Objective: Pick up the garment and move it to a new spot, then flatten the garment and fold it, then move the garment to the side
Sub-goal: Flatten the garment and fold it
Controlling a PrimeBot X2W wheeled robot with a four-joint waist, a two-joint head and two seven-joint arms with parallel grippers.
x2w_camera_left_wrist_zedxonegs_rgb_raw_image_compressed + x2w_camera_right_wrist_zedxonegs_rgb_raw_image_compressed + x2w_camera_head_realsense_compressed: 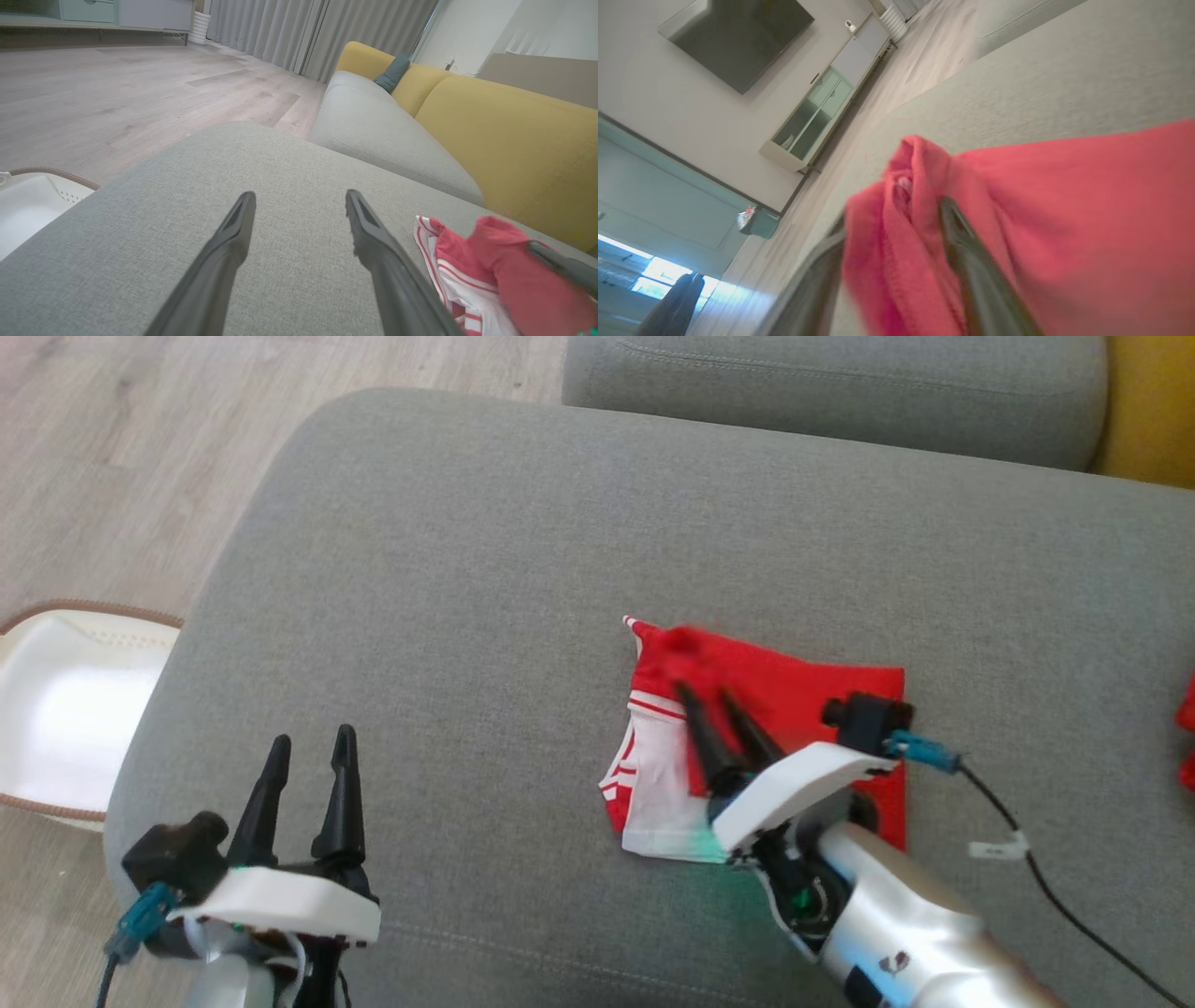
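Folding is judged to be in hand: the red-and-white garment [803, 695] is spread on the grey cushion [448, 579], a red fold bunched between the fingers of the right gripper [702, 689] — whether clamped or loose cannot be told through the blur. The left gripper [313, 739] is held wide apart, empty, well aside. Next the fold must be laid down squarely — lower layers left undragged

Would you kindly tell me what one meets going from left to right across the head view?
basket → left gripper → garment → red item at the right edge
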